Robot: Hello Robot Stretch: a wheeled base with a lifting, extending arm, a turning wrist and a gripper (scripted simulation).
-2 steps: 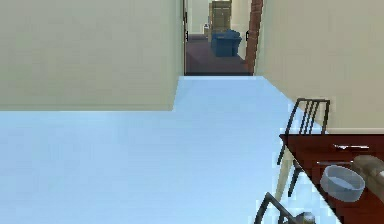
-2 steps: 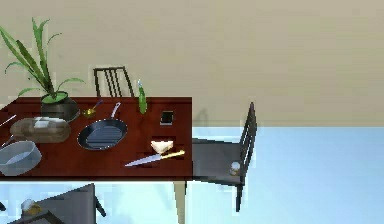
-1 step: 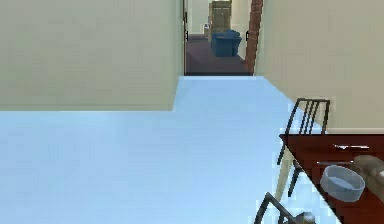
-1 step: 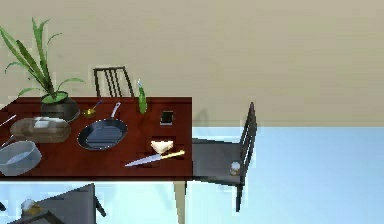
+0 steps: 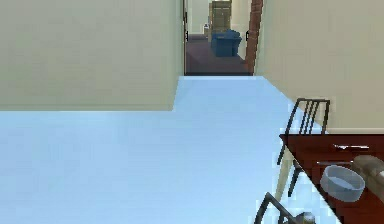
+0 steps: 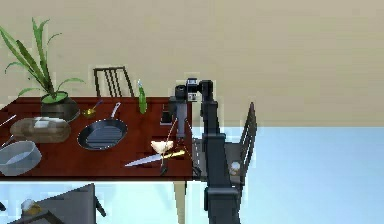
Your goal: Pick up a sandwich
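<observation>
Progress: nothing is seen lifted clear, so the pickup is judged yet to be done.
Gripper (image 6: pixel 180 100): seen against the table (image 6: pixel 75 160), right end; its grip cannot be told, nor whether anything is held.
Sandwich: not surely made out — a pale blob (image 6: pixel 160 147) beside the knife (image 6: pixel 145 159) may be it.
Surface: dark red, laid with pan (image 6: pixel 100 133), bowl (image 6: pixel 20 157), potted plant (image 6: pixel 45 75).
Room: pale blue floor (image 5: pixel 100 150), cream walls (image 5: pixel 80 50) — doorway (image 5: pixel 218 40) ahead.

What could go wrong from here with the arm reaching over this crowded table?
The green bottle stands upright near the far end of the arm; a sideways swing might topple it. The knife lies by the near edge of the table, beside a small yellow item; a nudge could push it off. That item is too small to confirm as a sandwich.
</observation>
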